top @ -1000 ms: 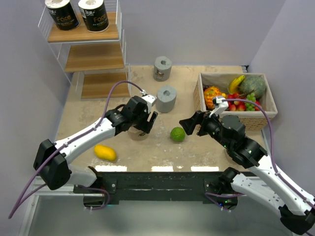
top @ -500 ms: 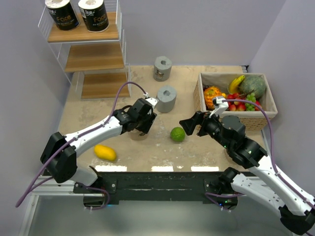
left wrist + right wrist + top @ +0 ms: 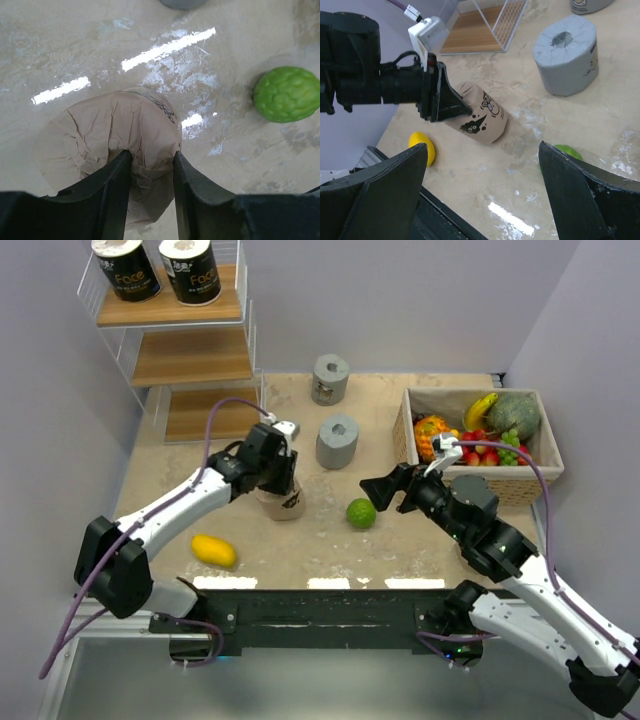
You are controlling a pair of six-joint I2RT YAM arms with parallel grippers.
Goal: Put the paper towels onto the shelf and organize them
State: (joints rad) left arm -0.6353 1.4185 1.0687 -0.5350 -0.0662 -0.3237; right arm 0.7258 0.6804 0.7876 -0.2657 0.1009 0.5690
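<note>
Reaches the left arm [image 3: 180, 508] from the near-left base diagonally over the counter [image 3: 300, 550], elbow low by the front edge, forearm angled toward the centre, wrist tipped down

Grips a tan paper towel roll [image 3: 284, 502] in the left jaws, clenched on the crumpled wrap at one end; pinches a fold of paper between the fingers [image 3: 112, 192]

Holds the roll tilted, printed side toward the right wrist camera, lower end down at the counter; cannot tell whether touching

Carries the right arm [image 3: 480, 525] bent above the right half of the counter, wrist aimed left at the tan roll and the green fruit [image 3: 361, 512]; right jaws released, spread wide, gripping nothing

Elsewhere, on the counter: one grey roll [image 3: 337, 440] upright just beyond the tan roll, a second grey roll [image 3: 330, 378] farther back near the wall

On the top board of the shelf [image 3: 190, 358]: one black-wrapped roll [image 3: 125, 268] beside another black-wrapped roll [image 3: 190, 270], both upright

Near the front left: yellow fruit [image 3: 214, 550], well apart from the tan roll

Far right: wicker basket [image 3: 470, 392] of mixed fruit
</note>
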